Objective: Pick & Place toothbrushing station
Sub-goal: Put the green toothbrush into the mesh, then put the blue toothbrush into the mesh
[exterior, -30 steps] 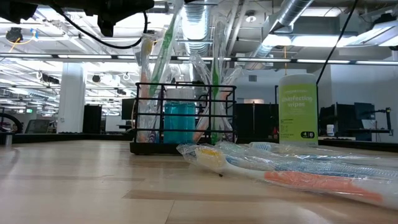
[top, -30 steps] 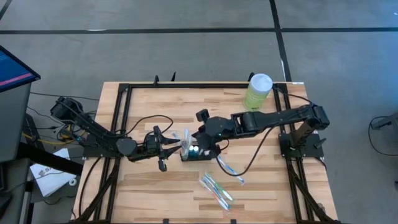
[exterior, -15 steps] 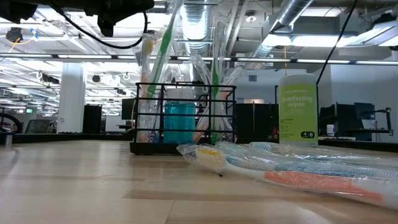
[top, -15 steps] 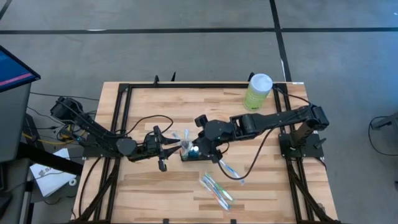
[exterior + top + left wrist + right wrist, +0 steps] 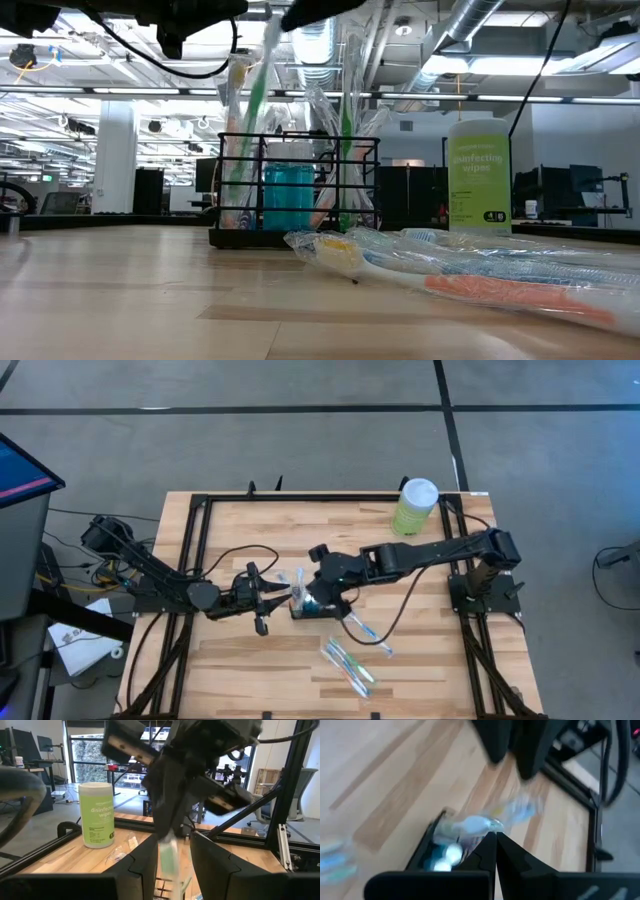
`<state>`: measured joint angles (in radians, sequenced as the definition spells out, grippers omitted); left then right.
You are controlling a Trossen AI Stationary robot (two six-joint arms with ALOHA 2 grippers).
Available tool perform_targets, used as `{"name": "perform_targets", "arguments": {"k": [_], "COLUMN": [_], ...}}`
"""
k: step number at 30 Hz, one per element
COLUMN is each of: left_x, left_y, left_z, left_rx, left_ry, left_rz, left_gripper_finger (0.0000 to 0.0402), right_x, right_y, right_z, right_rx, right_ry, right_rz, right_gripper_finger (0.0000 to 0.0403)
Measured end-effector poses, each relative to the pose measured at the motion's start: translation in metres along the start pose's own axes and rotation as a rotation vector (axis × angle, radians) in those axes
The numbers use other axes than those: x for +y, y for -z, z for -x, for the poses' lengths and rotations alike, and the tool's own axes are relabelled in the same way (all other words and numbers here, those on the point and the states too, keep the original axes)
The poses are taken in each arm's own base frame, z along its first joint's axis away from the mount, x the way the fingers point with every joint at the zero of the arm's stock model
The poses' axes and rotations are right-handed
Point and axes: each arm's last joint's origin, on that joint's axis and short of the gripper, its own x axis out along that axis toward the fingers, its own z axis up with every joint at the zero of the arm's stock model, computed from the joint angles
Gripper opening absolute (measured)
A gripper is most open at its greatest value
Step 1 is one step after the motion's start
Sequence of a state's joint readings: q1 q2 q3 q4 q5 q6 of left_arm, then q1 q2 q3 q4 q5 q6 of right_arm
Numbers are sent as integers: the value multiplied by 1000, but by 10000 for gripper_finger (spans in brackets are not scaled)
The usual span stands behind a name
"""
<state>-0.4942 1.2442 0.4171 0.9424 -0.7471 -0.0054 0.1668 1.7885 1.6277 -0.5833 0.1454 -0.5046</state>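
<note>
High view: toothbrushing station [image 5: 313,606] near the middle of the surface [image 5: 260,670], a small black mesh holder, largely covered by the two arms meeting over it. Left pincer [image 5: 283,596] just beside the station's left side, fingers partly apart around a wrapped toothbrush [image 5: 298,584] that stands up out of the holder; actual grip not clear. Right pincer [image 5: 316,598] directly above the station, fingers pressed shut; whether holding anything, not clear. Loose wrapped toothbrushes [image 5: 348,664] toward the surface's front edge, one more [image 5: 366,631] just right of the station. Pale-green wipes canister [image 5: 414,508] at the back right corner.

Progress, as a judgement: station partly stocked, several brushes already upright inside, at least three wrapped ones not yet placed, so roughly mid-task.

Low view: gives what the overhead hides, namely the station's [image 5: 296,190] wire frame, upright brushes in its compartments and a teal item [image 5: 288,196] inside; pincers themselves barely shown. Left wrist view: shows the left fingers [image 5: 148,862] flanking a green-tinted wrapper [image 5: 169,859], with the right arm looming just beyond. Right wrist view: confirms closed fingertips [image 5: 487,851] over the station rim [image 5: 430,836].
</note>
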Motion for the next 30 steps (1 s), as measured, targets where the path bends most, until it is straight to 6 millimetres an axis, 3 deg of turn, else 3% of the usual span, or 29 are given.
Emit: {"name": "perform_targets", "arguments": {"k": [9,19,23,30], "left_x": [1,1,1,1], "left_y": [2,2,2,2], "left_z": [1,1,1,1], "left_rx": [5,10,10,10], "left_ry": [-6,-7,-7,-8], "left_rz": [-3,-7,-6,-6], "left_gripper_finger": [108,108,108,108], "right_x": [1,-9,-7,-5], "right_y": [9,6,7,7], "right_z": [-34,-28,-30,-30], "right_rx": [29,-26,-14,-41], "right_ry": [-28,-5,-12,-80], "right_rz": [1,-80,-80,-112], "right_gripper_finger": [0,5,35,123]}}
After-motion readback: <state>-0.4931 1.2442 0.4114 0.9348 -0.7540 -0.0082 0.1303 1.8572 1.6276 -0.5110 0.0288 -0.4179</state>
